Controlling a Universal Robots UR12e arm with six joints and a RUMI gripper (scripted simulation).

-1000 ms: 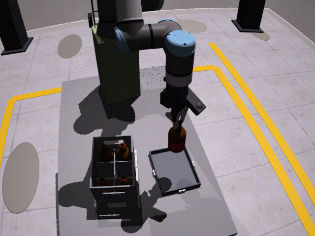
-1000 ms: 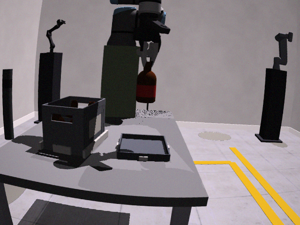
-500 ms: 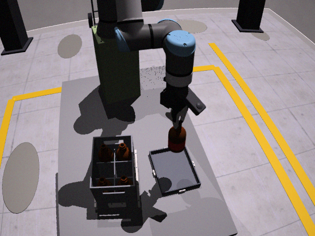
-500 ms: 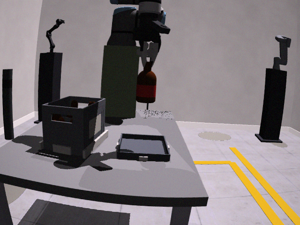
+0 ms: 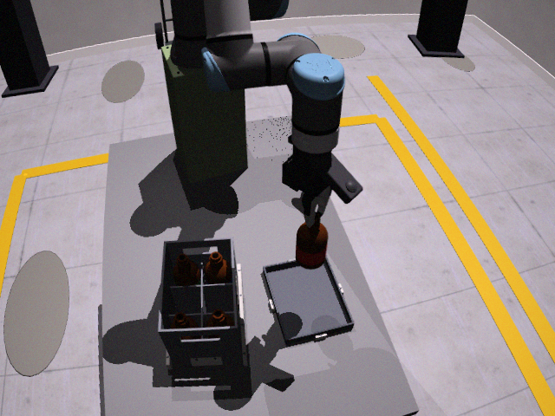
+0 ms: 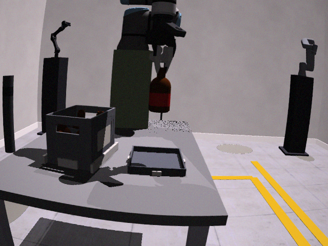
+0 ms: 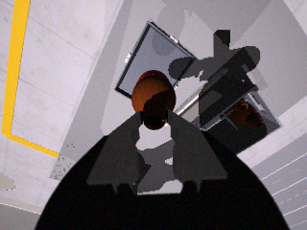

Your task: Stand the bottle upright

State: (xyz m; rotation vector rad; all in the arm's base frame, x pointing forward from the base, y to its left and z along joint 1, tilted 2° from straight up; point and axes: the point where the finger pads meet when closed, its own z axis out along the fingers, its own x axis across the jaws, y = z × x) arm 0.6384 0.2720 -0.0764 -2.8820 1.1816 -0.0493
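My gripper (image 5: 313, 217) is shut on the neck of a brown bottle with a red label (image 5: 310, 245). The bottle hangs upright, high above the table, over the far edge of the dark tray (image 5: 307, 300). It also shows in the exterior view (image 6: 159, 92) under the gripper (image 6: 162, 69), well above the tray (image 6: 157, 160). In the wrist view the bottle (image 7: 153, 98) sits between the fingers, with the tray (image 7: 153, 59) below. The dark crate (image 5: 201, 297) stands left of the tray and holds several brown bottles (image 5: 215, 264).
The robot's green pedestal (image 5: 205, 129) stands at the table's far side. The crate (image 6: 78, 136) rises tall beside the tray. The table edge lies close to the tray's right side. Black pillars stand on the floor around the table.
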